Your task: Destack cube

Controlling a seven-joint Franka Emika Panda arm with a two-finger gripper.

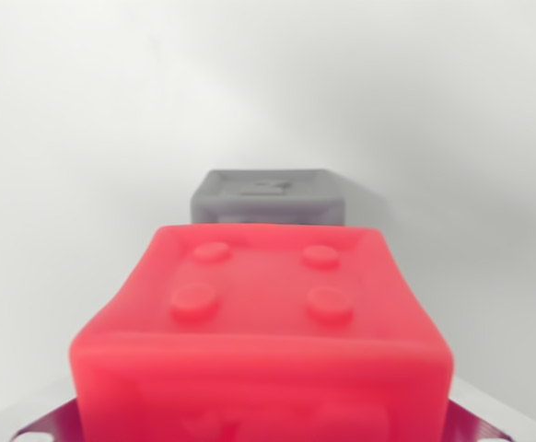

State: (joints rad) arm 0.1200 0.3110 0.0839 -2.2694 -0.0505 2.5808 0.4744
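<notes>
Under me the table (75, 120) is a plain white surface, evenly lit, and it runs up the whole of my wrist view with no edge or wall that I can make out; a soft shadow lies to the right of the far block. Closest to my camera, filling the lower half of the view, is the red cube (263, 341). It is a glossy, bright red block with rounded edges, and its upper face carries four low round studs set in a square inside a faintly raised frame. Its near face is blurred because it sits so close to the lens. Beyond it, higher in the view and partly hidden behind its far edge, is a grey cube (270, 197), smaller in the picture, with a recessed top face that bears some dark marking I cannot read. Whether the two blocks touch I cannot tell; the red one covers the grey one's lower part. Of my hand I see only pale metallic slivers at the bottom corners, one at the left (38, 422) and one at the right of the red cube, just beside its lower edges. These are my fingers, and my hand is clenched on the red cube.
</notes>
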